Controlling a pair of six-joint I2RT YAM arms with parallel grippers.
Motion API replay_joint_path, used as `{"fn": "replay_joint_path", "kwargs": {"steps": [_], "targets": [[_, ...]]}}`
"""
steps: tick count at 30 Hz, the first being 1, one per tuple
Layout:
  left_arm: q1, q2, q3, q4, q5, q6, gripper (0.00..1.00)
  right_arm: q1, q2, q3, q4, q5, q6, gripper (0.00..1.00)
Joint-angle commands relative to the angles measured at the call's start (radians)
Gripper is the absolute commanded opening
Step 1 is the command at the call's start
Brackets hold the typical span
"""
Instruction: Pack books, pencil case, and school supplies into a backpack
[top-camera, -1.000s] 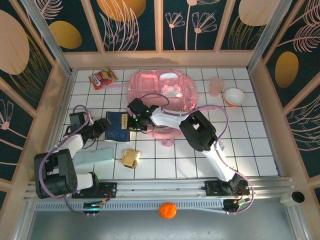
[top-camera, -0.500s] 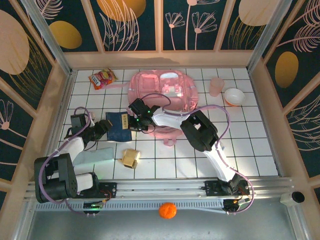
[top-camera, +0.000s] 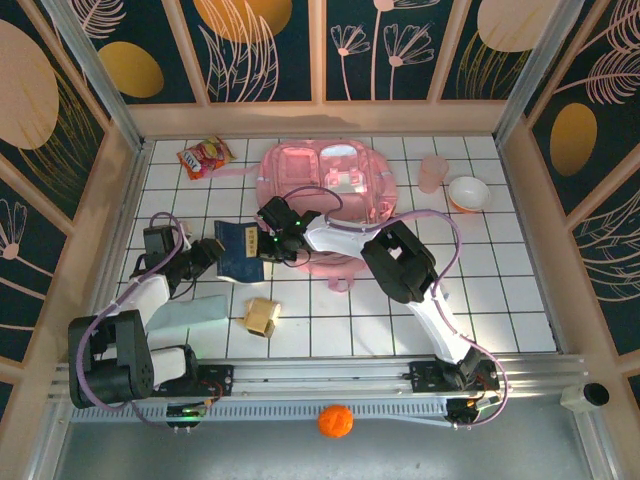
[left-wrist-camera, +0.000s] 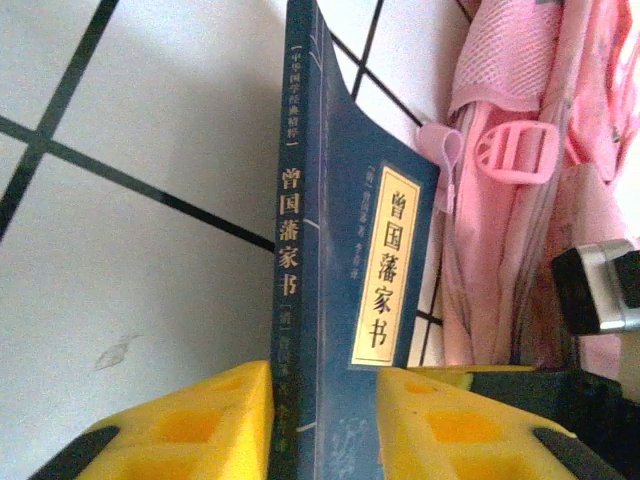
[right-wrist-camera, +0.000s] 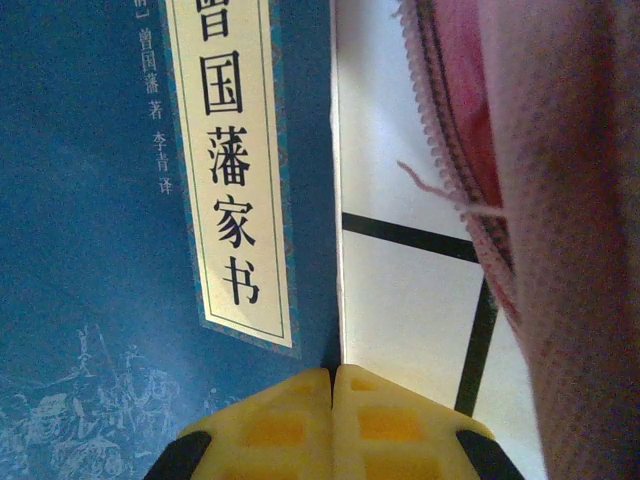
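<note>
Left gripper (left-wrist-camera: 325, 405) has narrowed around spine edge of book (left-wrist-camera: 385, 270), which seems tipped up off tiles; firm clamp cannot be confirmed. Right gripper (right-wrist-camera: 333, 410), pads clenched together, sits at book's right edge; whether it nips cover is unclear. Backpack (top-camera: 330, 175) just beyond. Pickup looks under way; book not yet inside.
</note>
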Motion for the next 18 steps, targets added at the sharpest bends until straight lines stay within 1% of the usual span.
{"fn": "replay_joint_path", "kwargs": {"steps": [1, 4, 6, 8, 9, 13, 16, 18], "targets": [[-0.082, 0.010, -0.011, -0.059, 0.196, -0.029, 0.23, 0.030, -0.028, -0.012, 0.122, -0.042, 0.022, 0.03], [-0.085, -0.012, 0.005, -0.076, 0.174, -0.028, 0.10, 0.030, -0.055, -0.024, 0.131, -0.029, 0.021, 0.06], [-0.085, -0.035, 0.027, -0.106, 0.146, -0.012, 0.06, 0.028, -0.085, -0.038, 0.136, -0.016, 0.016, 0.08], [-0.085, -0.059, 0.069, -0.177, 0.093, 0.025, 0.01, 0.027, -0.121, -0.056, 0.138, -0.002, 0.011, 0.11], [-0.085, -0.074, 0.089, -0.199, 0.065, 0.029, 0.00, 0.026, -0.145, -0.071, 0.140, 0.008, 0.009, 0.14], [-0.085, -0.140, 0.137, -0.213, 0.023, 0.006, 0.00, 0.017, -0.258, -0.147, 0.190, 0.031, 0.007, 0.23], [-0.085, -0.179, 0.206, -0.269, -0.014, 0.038, 0.00, 0.008, -0.342, -0.202, 0.231, 0.038, 0.009, 0.30], [-0.085, -0.200, 0.247, -0.284, -0.008, 0.071, 0.00, 0.000, -0.388, -0.222, 0.239, 0.037, 0.009, 0.32]]}}
